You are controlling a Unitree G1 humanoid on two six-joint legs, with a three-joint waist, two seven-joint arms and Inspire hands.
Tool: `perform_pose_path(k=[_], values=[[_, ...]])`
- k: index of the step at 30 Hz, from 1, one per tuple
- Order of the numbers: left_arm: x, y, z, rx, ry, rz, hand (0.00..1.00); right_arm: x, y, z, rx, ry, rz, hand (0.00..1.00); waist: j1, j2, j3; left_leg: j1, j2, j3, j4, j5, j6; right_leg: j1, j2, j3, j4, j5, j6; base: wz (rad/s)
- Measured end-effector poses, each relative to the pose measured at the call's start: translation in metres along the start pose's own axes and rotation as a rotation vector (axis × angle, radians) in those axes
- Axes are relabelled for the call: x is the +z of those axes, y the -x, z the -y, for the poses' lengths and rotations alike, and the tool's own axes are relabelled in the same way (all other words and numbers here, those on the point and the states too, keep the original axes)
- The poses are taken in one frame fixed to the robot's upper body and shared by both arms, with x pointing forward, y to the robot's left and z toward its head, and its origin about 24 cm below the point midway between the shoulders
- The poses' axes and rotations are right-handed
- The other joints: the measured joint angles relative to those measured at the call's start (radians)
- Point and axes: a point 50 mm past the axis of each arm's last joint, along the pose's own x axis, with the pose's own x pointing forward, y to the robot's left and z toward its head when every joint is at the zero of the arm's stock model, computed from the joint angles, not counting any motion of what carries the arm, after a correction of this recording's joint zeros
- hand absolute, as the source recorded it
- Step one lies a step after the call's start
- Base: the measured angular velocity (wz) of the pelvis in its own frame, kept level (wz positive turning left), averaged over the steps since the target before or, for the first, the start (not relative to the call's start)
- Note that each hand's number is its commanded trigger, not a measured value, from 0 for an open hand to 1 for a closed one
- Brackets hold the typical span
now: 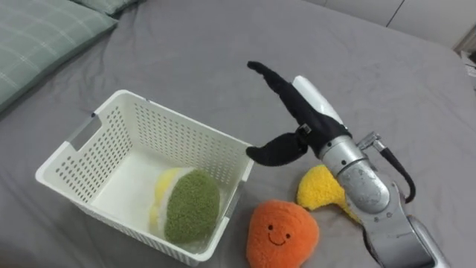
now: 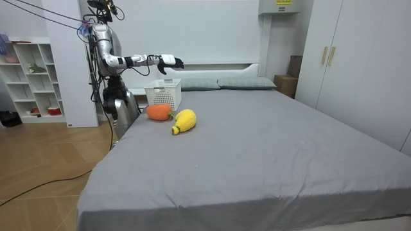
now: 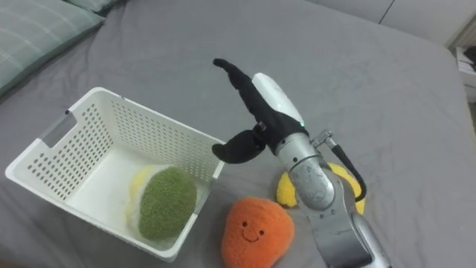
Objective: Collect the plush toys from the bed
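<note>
I am reading the orange plush toy (image 1: 281, 232) at the lower centre of the left eye view as light, soft and squashy. It looks rounded with a fuzzy skin, so I am expecting it to give under the fingers rather than slip. I am judging the widest part of its body to be the best place to take hold, with the thumb on one side and the fingers on the other. Just to its right, the yellow plush toy (image 1: 321, 190) is lying partly under my forearm. It seems equally soft, and its narrower end should be easy to pinch.

Both toys are resting on the grey bed (image 1: 223, 59), just beside the near right corner of the white basket (image 1: 111, 104). A green and yellow plush toy (image 1: 191, 206) is already sitting inside the basket, at its lower right end.

My right hand (image 1: 303, 119) is hovering empty above and slightly beyond the two loose toys. Its fingers are stretching wide toward the upper left and its thumb is hanging down toward the basket's corner. The orange toy is lying below the hand and nearer the frame's bottom edge, apart from it.

A pale checked pillow (image 1: 37, 37) is filling the upper left corner.
</note>
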Motion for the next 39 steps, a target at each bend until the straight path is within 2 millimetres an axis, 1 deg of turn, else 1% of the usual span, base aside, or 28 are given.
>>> perform_pose_path(k=[3,4,6,8,10,11,13,14,16,17,19,22,24,25,26,28,31,32,33,34,35,37,38,39], values=[[-0.003,0.000,0.000,0.003,0.002,-0.008,0.00,-0.007,0.004,0.001,-0.023,0.001,-0.028,0.00,-0.004,0.003,0.0015,0.016,0.002,0.011,-0.005,0.000,0.000,0.007,0.002,0.013,0.000,0.000,0.000,-0.12],[-0.003,0.000,-0.001,0.005,0.004,-0.008,0.00,-0.009,0.005,0.001,-0.028,0.002,-0.036,0.00,-0.016,0.003,0.0012,0.016,0.002,0.012,-0.005,0.000,0.000,0.008,0.002,0.013,0.000,0.000,0.000,-0.03],[-0.003,0.000,-0.001,0.006,0.006,-0.009,0.00,-0.011,0.005,0.003,-0.039,0.001,-0.046,0.00,-0.027,0.003,0.0009,0.015,0.002,0.011,-0.005,0.000,0.000,0.008,0.002,0.013,0.000,0.000,0.000,0.00],[-0.004,0.001,-0.001,0.007,0.010,-0.012,0.00,-0.014,0.006,0.008,-0.062,0.001,-0.060,0.00,-0.032,0.003,-0.0008,0.014,0.002,0.012,-0.005,0.000,0.000,0.008,0.002,0.014,0.000,0.000,0.000,0.00],[-0.010,0.002,-0.002,0.012,0.020,-0.026,0.00,-0.019,0.008,0.015,-0.107,0.005,-0.081,0.00,-0.036,0.000,-0.0042,0.012,0.002,0.011,-0.007,0.000,0.000,0.007,0.002,0.012,0.000,0.000,0.000,0.00],[-0.011,0.002,-0.003,0.014,0.021,-0.031,0.00,-0.021,0.008,0.017,-0.117,0.009,-0.087,0.00,-0.038,-0.001,-0.0051,0.012,0.002,0.011,-0.007,0.000,0.000,0.007,0.002,0.010,0.000,0.000,0.000,0.00],[-0.020,0.004,-0.005,0.029,0.018,-0.051,0.00,-0.028,0.009,0.018,-0.134,0.015,-0.114,0.00,-0.049,-0.004,-0.0099,0.012,0.001,0.012,-0.001,0.000,0.000,0.007,0.001,0.008,0.000,0.000,0.000,0.00],[-0.021,0.004,-0.006,0.031,0.019,-0.056,0.00,-0.032,0.009,0.018,-0.136,0.015,-0.125,0.00,-0.050,-0.005,-0.0106,0.012,0.001,0.012,0.000,0.000,0.000,0.007,0.001,0.008,0.000,0.000,0.000,0.00],[-0.029,0.006,-0.007,0.037,0.016,-0.074,0.00,-0.048,0.011,0.018,-0.149,0.011,-0.189,0.00,-0.054,-0.005,-0.0113,0.012,0.001,0.013,0.001,0.000,0.000,0.007,0.000,0.008,0.000,0.002,0.002,0.00],[-0.030,0.006,-0.007,0.038,0.017,-0.079,0.00,-0.053,0.012,0.017,-0.151,0.009,-0.207,0.00,-0.055,-0.005,-0.0112,0.012,0.001,0.013,0.002,0.000,0.000,0.007,0.000,0.008,0.000,0.002,0.002,0.00],[-0.037,0.007,-0.007,0.040,0.018,-0.109,0.00,-0.074,0.017,0.015,-0.152,-0.004,-0.297,0.00,-0.056,-0.004,-0.0103,0.008,0.000,0.012,0.003,-0.001,0.002,0.008,-0.002,0.006,0.002,0.003,0.003,0.00],[-0.043,0.008,-0.009,0.040,0.004,-0.129,0.00,-0.094,0.023,0.013,-0.168,-0.007,-0.384,0.00,-0.054,-0.002,-0.0087,0.005,0.000,0.010,0.006,-0.002,0.003,0.007,-0.002,0.003,0.002,0.004,0.003,0.00],[-0.045,0.008,-0.011,0.039,-0.034,-0.137,0.00,-0.104,0.026,0.010,-0.169,-0.004,-0.422,0.00,-0.054,-0.002,-0.0089,0.002,0.000,0.009,0.007,-0.002,0.003,0.004,-0.002,0.001,0.003,0.004,0.002,0.00],[-0.044,0.008,-0.013,0.042,-0.053,-0.134,0.00,-0.110,0.029,0.008,-0.169,-0.002,-0.449,0.00,-0.051,-0.005,-0.0105,-0.012,0.001,0.009,0.010,-0.002,0.003,-0.010,-0.002,0.000,0.007,0.004,0.002,0.00],[-0.042,0.007,-0.013,0.043,-0.057,-0.127,0.00,-0.112,0.029,0.007,-0.167,0.000,-0.459,0.00,-0.050,-0.007,-0.0100,-0.024,0.002,0.009,0.016,-0.002,0.003,-0.019,-0.002,-0.001,0.010,0.005,0.001,0.00],[-0.036,0.006,-0.018,0.051,-0.062,-0.112,0.00,-0.125,0.026,0.007,-0.153,0.017,-0.510,0.00,-0.050,-0.021,-0.0118,-0.064,0.003,0.007,0.030,0.001,0.003,-0.055,-0.002,-0.003,0.018,0.010,-0.003,0.04],[-0.027,0.003,-0.021,0.062,-0.079,-0.091,0.00,-0.140,0.024,0.008,-0.165,0.024,-0.585,0.00,-0.040,-0.027,-0.0052,-0.090,0.003,0.006,0.033,0.004,0.004,-0.077,-0.002,-0.007,0.018,0.014,-0.003,0.03],[-0.026,0.003,-0.022,0.065,-0.089,-0.086,0.00,-0.142,0.024,0.008,-0.170,0.022,-0.596,0.00,-0.039,-0.029,-0.0035,-0.094,0.003,0.006,0.033,0.005,0.004,-0.081,-0.003,-0.008,0.018,0.015,-0.003,0.04],[-0.023,0.002,-0.023,0.069,-0.097,-0.079,0.00,-0.145,0.023,0.009,-0.180,0.020,-0.613,0.00,-0.036,-0.034,0.0001,-0.102,0.003,0.004,0.033,0.005,0.003,-0.088,-0.003,-0.011,0.018,0.015,-0.004,0.07],[-0.021,0.002,-0.024,0.072,-0.107,-0.073,0.00,-0.147,0.021,0.011,-0.196,0.024,-0.623,0.00,-0.034,-0.040,0.0020,-0.115,0.002,-0.002,0.034,0.007,0.003,-0.098,-0.003,-0.016,0.018,0.015,-0.004,0.09],[-0.019,0.001,-0.024,0.073,-0.112,-0.069,0.00,-0.147,0.020,0.012,-0.206,0.025,-0.625,0.00,-0.034,-0.043,0.0028,-0.123,0.002,-0.006,0.036,0.007,0.002,-0.104,-0.003,-0.020,0.017,0.015,-0.004,0.19],[-0.011,0.000,-0.022,0.068,-0.128,-0.049,0.00,-0.149,0.016,0.020,-0.248,0.028,-0.633,0.00,-0.040,-0.047,0.0019,-0.170,0.000,-0.019,0.057,0.008,0.003,-0.133,-0.007,-0.045,0.017,0.016,-0.004,0.26],[-0.010,-0.001,-0.022,0.066,-0.133,-0.044,0.00,-0.149,0.014,0.022,-0.255,0.028,-0.634,0.00,-0.037,-0.049,0.0022,-0.178,-0.001,-0.019,0.061,0.009,0.004,-0.140,-0.007,-0.045,0.016,0.016,-0.004,0.15],[-0.007,-0.001,-0.022,0.066,-0.127,-0.039,0.00,-0.151,0.012,0.024,-0.266,0.023,-0.639,0.00,-0.033,-0.049,0.0043,-0.191,-0.001,-0.022,0.066,0.009,0.004,-0.149,-0.007,-0.046,0.015,0.016,-0.004,0.16]])
